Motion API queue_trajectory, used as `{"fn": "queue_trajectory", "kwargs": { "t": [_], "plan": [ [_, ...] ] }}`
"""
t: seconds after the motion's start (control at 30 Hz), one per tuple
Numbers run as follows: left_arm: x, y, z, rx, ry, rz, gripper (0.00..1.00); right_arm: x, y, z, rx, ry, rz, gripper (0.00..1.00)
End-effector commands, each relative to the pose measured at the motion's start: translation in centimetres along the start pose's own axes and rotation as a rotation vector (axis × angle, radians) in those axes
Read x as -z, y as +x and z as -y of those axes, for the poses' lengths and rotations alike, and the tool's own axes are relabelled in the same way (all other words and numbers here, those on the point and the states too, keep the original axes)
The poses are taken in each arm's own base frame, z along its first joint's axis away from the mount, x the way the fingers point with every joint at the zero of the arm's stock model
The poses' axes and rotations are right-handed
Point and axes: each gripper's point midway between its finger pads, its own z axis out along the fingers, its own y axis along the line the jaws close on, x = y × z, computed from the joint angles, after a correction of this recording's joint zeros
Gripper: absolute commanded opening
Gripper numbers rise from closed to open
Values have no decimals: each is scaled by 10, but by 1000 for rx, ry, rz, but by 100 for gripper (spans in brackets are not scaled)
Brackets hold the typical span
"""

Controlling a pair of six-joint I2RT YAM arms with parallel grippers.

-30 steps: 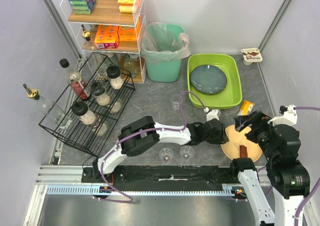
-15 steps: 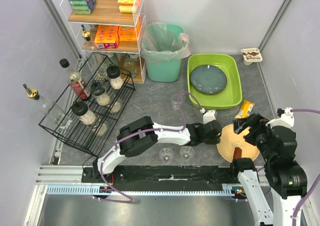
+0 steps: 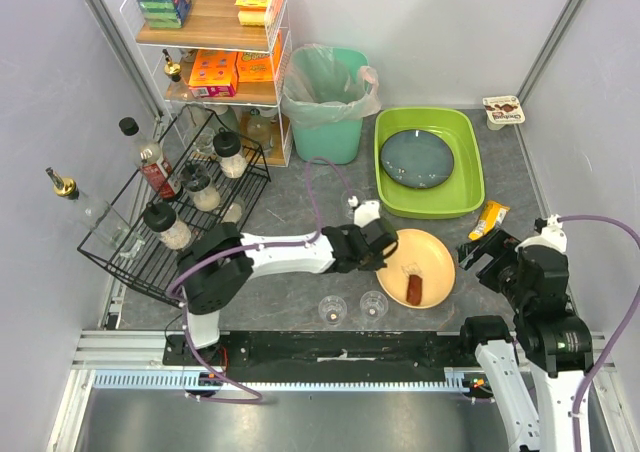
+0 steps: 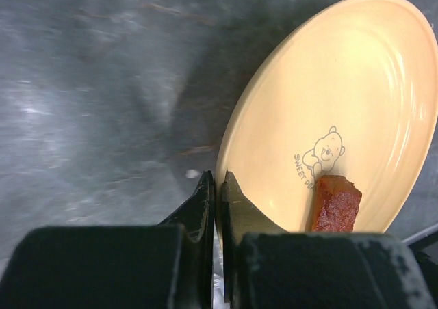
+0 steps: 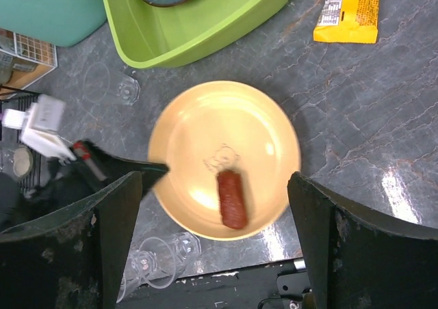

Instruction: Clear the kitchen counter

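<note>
Left fingers (image 4: 204, 203) pinch the rim of a yellow plate (image 4: 342, 104) bearing a sausage (image 4: 335, 203), near the front of the mottled dark-grey surface (image 3: 300, 197); right fingers (image 5: 113, 227) hang spread wide, empty, beside the plate.

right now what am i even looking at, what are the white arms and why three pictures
These are two robot arms bolted to the near edge of a table, set to tidy a kitchen counter. The wide picture comes from a fixed camera above and behind them. The other two come from small cameras on the wrists, each looking past that arm's own tool. The left tool is shut on the rim of a yellow plate that carries a piece of sausage. The right tool is open and holds nothing; its camera looks down on that plate. Also on the counter are a green tub with a blue plate inside, a snack wrapper, a bin and some small clear glasses.
</note>
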Motion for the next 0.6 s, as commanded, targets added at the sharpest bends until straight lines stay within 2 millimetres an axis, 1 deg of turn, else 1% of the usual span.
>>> {"fn": "queue_trajectory", "kwargs": {
  "t": [0.0, 0.03, 0.13, 0.27, 0.37, 0.4, 0.47, 0.57],
  "plan": [
    [35, -39, -3, -14, 72, 53, 2, -13, 0, 2, 28, 1, 7, 94],
    [42, -45, -7, -11, 80, 54, 2, -16, 2, 3, 39, 0, 2, 94],
    [62, -54, -10, -10, 147, 32, 2, -26, 10, 5, 73, -13, -23, 96],
    [96, -65, -10, 5, 238, 41, 2, -37, 29, -16, 105, -165, -95, 98],
    [114, -73, -10, 5, 268, 54, 2, -45, 45, -35, 109, -293, -174, 98],
    [121, -77, -9, 7, 279, 65, 2, -49, 50, -38, 103, -315, -196, 98],
    [129, -82, -9, 9, 288, 75, 2, -52, 54, -47, 95, -366, -222, 96],
    [136, -90, -11, 16, 294, 96, 2, -54, 56, -56, 68, -417, -244, 91]
  ]
}}
